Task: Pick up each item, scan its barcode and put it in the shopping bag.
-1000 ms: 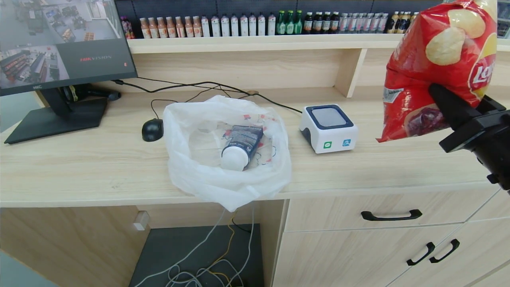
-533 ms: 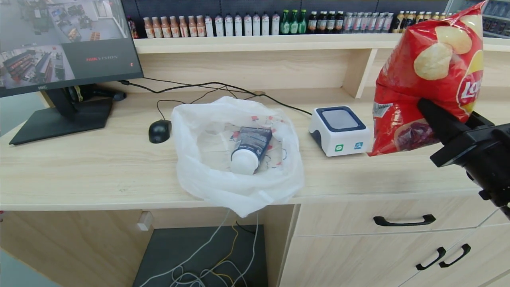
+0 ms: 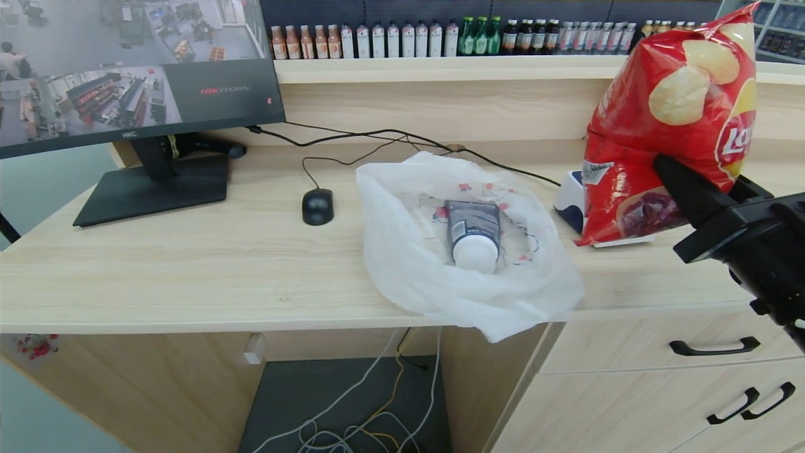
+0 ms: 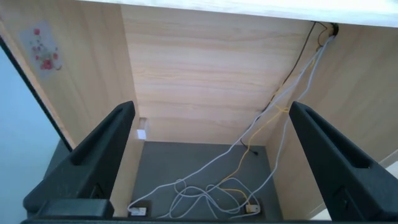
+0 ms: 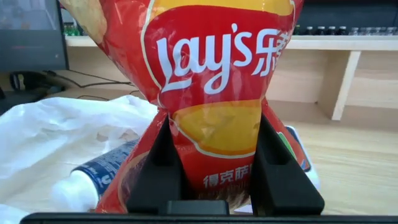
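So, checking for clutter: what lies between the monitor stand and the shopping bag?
A black mouse, touching neither; the head view shows it between the monitor stand and the shopping bag.

A shop checkout: shelved bottles (image 3: 465, 36), barcode scanner (image 3: 568, 200) (security-feed monitor (image 3: 126, 69) too)

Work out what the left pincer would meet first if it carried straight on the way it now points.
Probably the wooden back panel under the counter, framed by the open left pincer. The hanging cables run close beside that line and might catch first; depth is unclear.
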